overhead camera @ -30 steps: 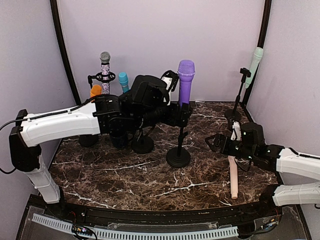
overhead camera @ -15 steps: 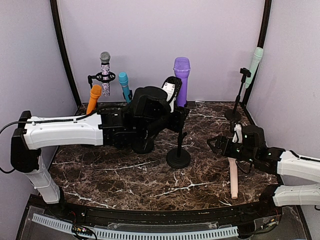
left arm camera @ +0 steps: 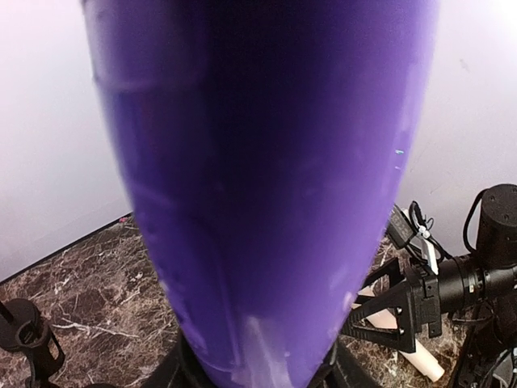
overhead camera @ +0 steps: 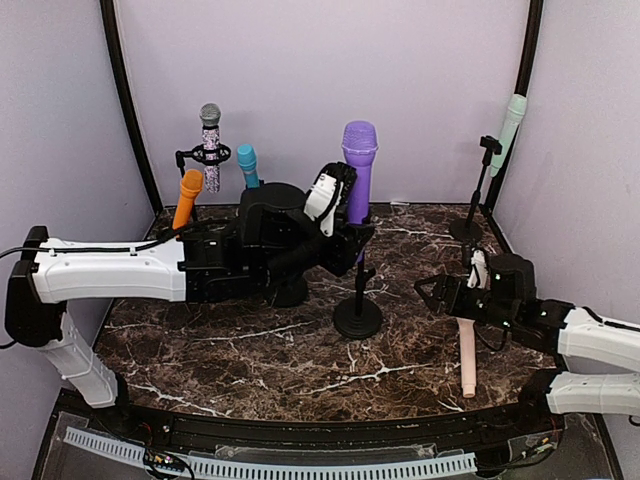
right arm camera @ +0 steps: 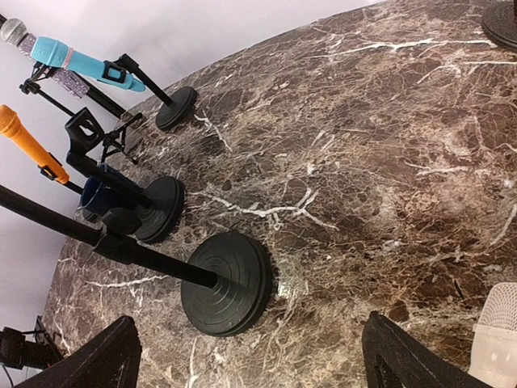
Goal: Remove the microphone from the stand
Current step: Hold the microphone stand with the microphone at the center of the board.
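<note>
- We are counting six microphones in the top view: a purple microphone (overhead camera: 359, 165) with a rounded mesh head, an orange microphone (overhead camera: 187, 195), a teal microphone (overhead camera: 247, 162), a silver glitter microphone (overhead camera: 210, 140), a mint-green microphone (overhead camera: 513, 117) and a cream microphone (overhead camera: 467, 355).
- Five are sitting up on stands. The cream microphone is lying flat on the dark marbled worktop (overhead camera: 250, 350), just beside the right arm.
- The purple microphone is standing upright above its black round-based stand (overhead camera: 357, 315) in mid-worktop. We cannot tell whether its lower end is sitting in the clip.
- The left fingers (overhead camera: 341, 205) are gripping its handle, which is filling the left wrist view.
- The right fingers (right arm camera: 113, 356) are hanging wide apart, holding nothing, low over the worktop.
- We are seeing three whole round stand bases in the right wrist view.
</note>
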Action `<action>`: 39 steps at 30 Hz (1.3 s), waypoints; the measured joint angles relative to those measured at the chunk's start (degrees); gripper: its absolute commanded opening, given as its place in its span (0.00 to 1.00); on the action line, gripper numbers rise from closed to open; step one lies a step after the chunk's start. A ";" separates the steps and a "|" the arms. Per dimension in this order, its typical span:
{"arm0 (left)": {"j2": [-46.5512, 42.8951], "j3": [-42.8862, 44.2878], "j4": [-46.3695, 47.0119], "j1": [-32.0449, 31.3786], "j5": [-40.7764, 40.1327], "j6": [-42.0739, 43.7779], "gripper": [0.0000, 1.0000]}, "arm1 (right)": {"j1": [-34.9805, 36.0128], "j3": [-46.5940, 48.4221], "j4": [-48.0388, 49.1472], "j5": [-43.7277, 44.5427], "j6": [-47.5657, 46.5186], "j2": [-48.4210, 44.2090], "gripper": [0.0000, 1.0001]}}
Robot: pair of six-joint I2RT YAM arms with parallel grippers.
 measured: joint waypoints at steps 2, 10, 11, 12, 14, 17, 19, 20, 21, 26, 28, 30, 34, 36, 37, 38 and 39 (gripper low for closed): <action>-1.44 -2.16 1.55 0.33 2.45 1.36 0.11 | 0.00 -0.02 0.35 -1.79 -0.42 -0.48 0.96; -7.89 -8.46 2.49 7.50 24.57 4.17 0.07 | 0.66 -0.15 4.63 -13.00 -2.29 -2.43 0.96; -8.07 -8.57 2.36 8.57 27.21 4.46 0.07 | 0.96 -0.42 5.73 -14.58 -2.21 -2.56 0.96; -8.15 -8.57 2.12 9.55 29.99 5.01 0.07 | 1.20 -0.61 6.38 -15.56 -2.05 -2.60 0.96; -8.37 -8.57 1.57 10.54 34.25 6.32 0.06 | 1.75 -1.27 8.28 -17.77 -1.27 -2.58 0.96; -8.70 -8.57 0.68 11.26 39.74 8.39 0.06 | 2.62 -2.32 10.88 -20.46 0.70 -2.56 0.96; -8.72 -8.50 0.46 11.65 42.56 9.49 0.04 | 3.26 -2.99 12.44 -21.66 2.45 -2.56 0.96; -8.72 -8.28 0.09 11.87 43.60 9.88 0.03 | 3.58 -3.30 13.14 -22.01 3.06 -2.58 0.96; -8.72 -8.04 -0.46 12.07 44.46 10.25 0.02 | 3.98 -3.76 13.86 -22.32 4.11 -2.64 0.96; -8.68 -5.92 -4.33 12.50 46.86 11.61 0.00 | 5.73 -5.42 14.95 -22.58 7.34 -3.56 0.97; -8.68 -5.35 -5.42 12.50 47.54 12.20 0.00 | 6.45 -5.60 15.19 -22.47 8.26 -3.91 0.96; -8.68 -5.16 -6.12 12.50 48.09 12.55 0.00 | 7.10 -5.60 15.74 -22.18 9.11 -4.09 0.96; -8.66 -5.11 -6.47 12.50 48.65 12.70 0.00 | 7.93 -5.60 16.48 -20.50 10.05 -3.96 0.96; -8.68 -5.11 -6.56 12.50 49.11 12.68 0.00 | 8.13 -5.60 16.52 -19.61 10.43 -3.19 0.96; -8.68 -5.11 -6.60 12.52 49.35 12.68 0.00 | 8.28 -5.60 16.57 -19.26 10.49 -2.64 0.95; -8.68 -5.11 -6.62 12.57 49.62 12.68 0.00 | 8.55 -5.60 16.81 -18.84 10.62 -1.95 0.95; -8.68 -5.11 -6.69 12.66 49.99 12.70 0.00 | 8.87 -5.60 17.22 -18.60 10.73 -1.11 0.94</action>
